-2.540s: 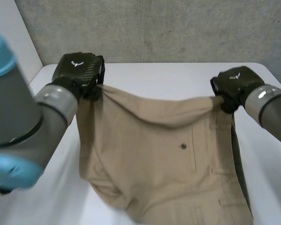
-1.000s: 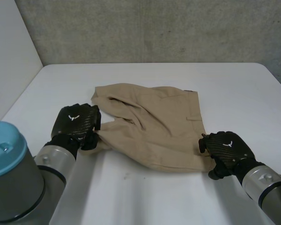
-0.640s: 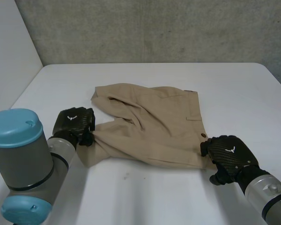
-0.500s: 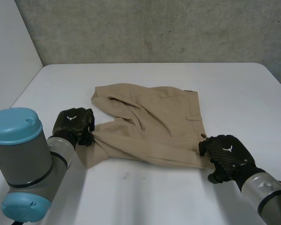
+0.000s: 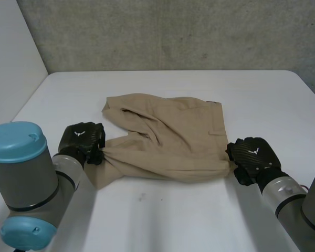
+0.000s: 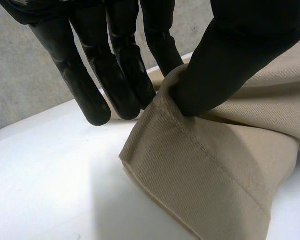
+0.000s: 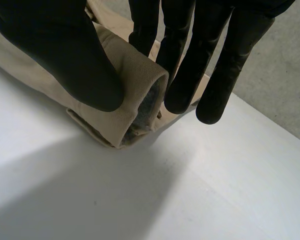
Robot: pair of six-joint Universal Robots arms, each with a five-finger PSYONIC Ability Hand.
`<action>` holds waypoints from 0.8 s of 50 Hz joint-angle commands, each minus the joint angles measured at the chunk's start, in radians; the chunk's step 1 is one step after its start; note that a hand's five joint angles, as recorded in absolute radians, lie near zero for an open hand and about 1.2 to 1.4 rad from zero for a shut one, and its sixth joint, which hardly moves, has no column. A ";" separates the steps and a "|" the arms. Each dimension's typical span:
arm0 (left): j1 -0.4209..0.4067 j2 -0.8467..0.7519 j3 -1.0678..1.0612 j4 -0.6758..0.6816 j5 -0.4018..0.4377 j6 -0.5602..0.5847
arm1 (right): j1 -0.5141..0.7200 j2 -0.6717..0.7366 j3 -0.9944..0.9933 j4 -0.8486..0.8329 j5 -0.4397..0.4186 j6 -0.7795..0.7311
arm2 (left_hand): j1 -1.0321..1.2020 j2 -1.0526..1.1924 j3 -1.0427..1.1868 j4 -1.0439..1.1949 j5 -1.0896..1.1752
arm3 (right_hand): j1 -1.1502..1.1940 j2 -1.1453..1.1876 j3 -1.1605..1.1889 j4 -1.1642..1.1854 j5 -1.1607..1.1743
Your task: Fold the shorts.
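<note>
Left robot hand (image 5: 83, 140) pinches the near left corner of the shorts (image 5: 168, 139). In its wrist view the thumb (image 6: 225, 65) presses a stitched hem against the fingers (image 6: 125, 80). Right robot hand (image 5: 252, 155) holds the near right corner the same way, with the thick doubled edge caught between its thumb (image 7: 60, 55) and fingers (image 7: 190, 65).

Between the two hands the tan shorts lie in the middle of the white surface (image 5: 199, 220), their near edge stretched from one hand to the other. The cloth gathers to a point at the left corner, and loose creases run across the far left part.

The shorts are still being spread out and not yet let go. To finish this well, I would:

- Keep the near edge taut and level.
- Set both corners down together.
- Ease the left corner outward so the gather flattens.
- Part thumb from fingers only once the cloth rests flat, then lift straight up so nothing drags.

A small white emblem (image 5: 77, 133) sits on the back of each robot hand. No writing can be read on it, and no label shows on the shorts.
</note>
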 commanded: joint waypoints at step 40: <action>-0.187 0.286 -0.128 -0.422 0.071 -0.093 | -0.214 -0.200 -0.019 0.553 -0.180 -0.258 | -0.525 -0.578 -0.570 -0.585 -0.536 | 0.454 0.216 0.214 0.204 0.242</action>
